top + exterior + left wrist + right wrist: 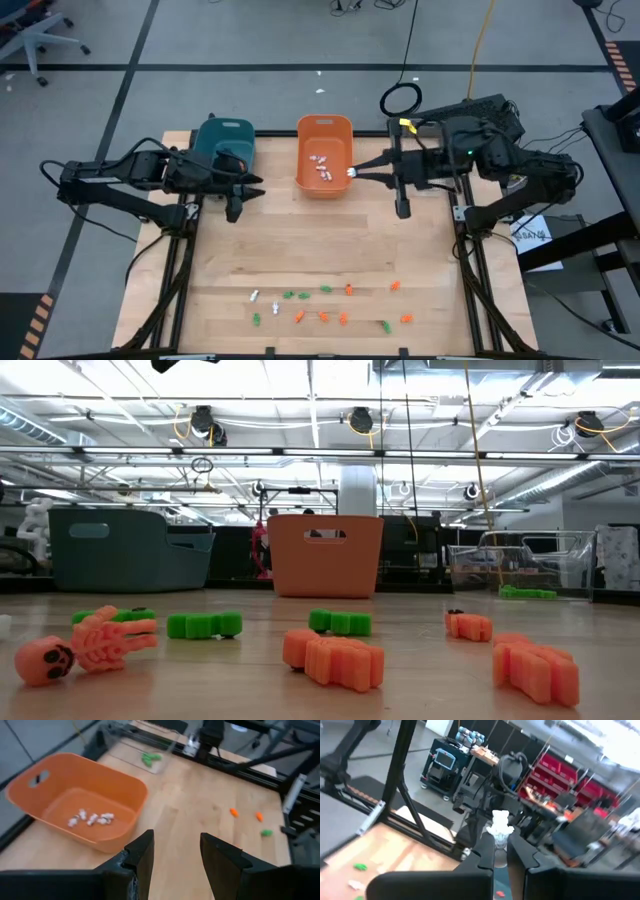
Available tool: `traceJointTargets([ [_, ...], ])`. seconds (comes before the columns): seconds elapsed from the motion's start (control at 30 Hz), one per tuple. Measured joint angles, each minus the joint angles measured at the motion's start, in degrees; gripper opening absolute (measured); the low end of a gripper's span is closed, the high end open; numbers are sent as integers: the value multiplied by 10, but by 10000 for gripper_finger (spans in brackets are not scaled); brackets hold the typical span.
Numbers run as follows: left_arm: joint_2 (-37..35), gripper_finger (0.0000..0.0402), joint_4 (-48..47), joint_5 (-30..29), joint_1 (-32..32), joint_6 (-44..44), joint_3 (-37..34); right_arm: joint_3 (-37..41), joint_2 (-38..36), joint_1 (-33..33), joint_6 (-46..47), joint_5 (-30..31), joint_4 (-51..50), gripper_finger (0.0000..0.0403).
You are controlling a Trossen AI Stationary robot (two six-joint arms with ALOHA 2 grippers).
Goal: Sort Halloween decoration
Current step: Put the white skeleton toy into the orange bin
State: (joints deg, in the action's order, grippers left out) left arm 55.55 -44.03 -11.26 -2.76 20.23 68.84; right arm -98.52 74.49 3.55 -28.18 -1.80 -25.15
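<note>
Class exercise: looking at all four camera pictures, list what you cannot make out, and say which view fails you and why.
- Teal bin contents: high view, left arm covers it; low view, wall hides them.
- White trinket in right gripper: right wrist view, shape blurred.
- White trinkets in orange bin: too small to identify.

Both arms showing matte black, boxy joint housings, black cables trailing along links. Right arm (480, 150) wearing a yellow tag near wrist. Left arm (140, 180) jaws looking flat, angular, dark.
</note>
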Motion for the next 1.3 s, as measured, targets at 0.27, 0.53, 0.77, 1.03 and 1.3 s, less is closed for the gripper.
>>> traceJointTargets([
  [0.27, 17, 159, 7, -17, 0, 3, 0, 0, -5, 0, -138, 0, 0, 4],
  [0.53, 39, 159, 8, -17, 0, 3, 0, 0, -6, -2, -162, -16, -20, 4],
  [0.77, 43, 159, 28, -17, 0, 3, 0, 0, -7, -2, -166, -15, -21, 4],
  [1.03, 43, 159, 28, -21, 0, -19, 0, 0, -6, -2, -132, -14, -21, 4],
  [1.3, 43, 159, 31, -17, 0, 15, 0, 0, -5, -2, -6, -28, -30, 4],
])
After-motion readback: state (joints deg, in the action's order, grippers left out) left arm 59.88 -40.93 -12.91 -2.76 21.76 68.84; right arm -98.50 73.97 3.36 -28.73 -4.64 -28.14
